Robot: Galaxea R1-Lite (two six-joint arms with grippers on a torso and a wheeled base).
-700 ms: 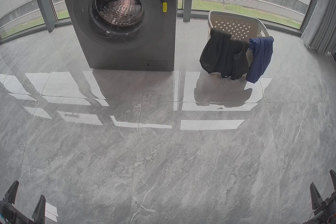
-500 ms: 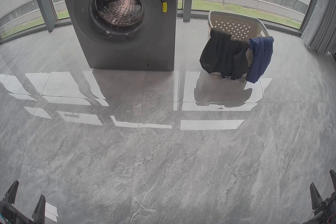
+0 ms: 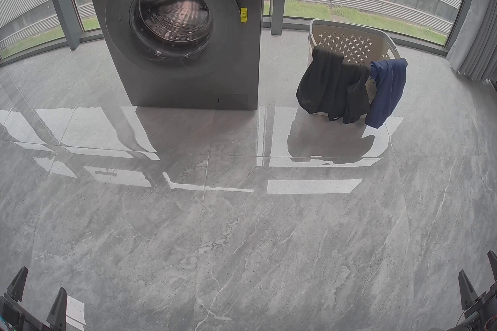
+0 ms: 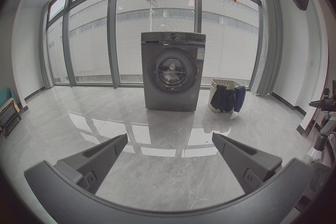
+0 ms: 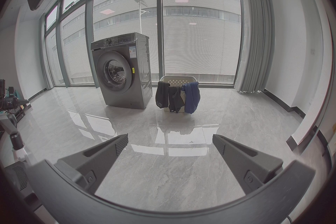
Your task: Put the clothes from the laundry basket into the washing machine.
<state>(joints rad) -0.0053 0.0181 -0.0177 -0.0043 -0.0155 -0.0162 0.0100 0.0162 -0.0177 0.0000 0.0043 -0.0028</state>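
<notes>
The whole head view has shifted since the earlier frames. The washing machine (image 3: 176, 27) and the laundry basket (image 3: 341, 24) both sit a touch lower and larger in it. That is the camera moving, not the things; neither has shifted against the floor (image 3: 248, 244) or against the other. The left tool (image 3: 41, 281) at 7 o'clock and the right tool (image 3: 476, 265) at 5 o'clock keep their corners, each with its fingers spread wide and nothing between them.

Seen from the robot, the machine stands at 11 o'clock with its round porthole facing the robot. The basket stands at 1 o'clock, near the machine's 3 o'clock side and well apart from both tools.

The clothes lie over the basket's rim, not down inside it. A black garment (image 3: 331, 86) hangs over the 6 o'clock edge, and a blue garment (image 3: 387, 89) droops from the 4 o'clock corner, just beside the black one. At this range I cannot tell whether the black cloth is one piece or two.

Both look light, soft and limp, so they should drape, stretch and trail when lifted, and a hem may catch on the rim. The surest hold is likely the bunched fold on top of the rim, where the cloth is thickest. A pinch on a single hanging layer could slide off. The blue piece, hanging clear at the corner, looks the easier first pick.
</notes>
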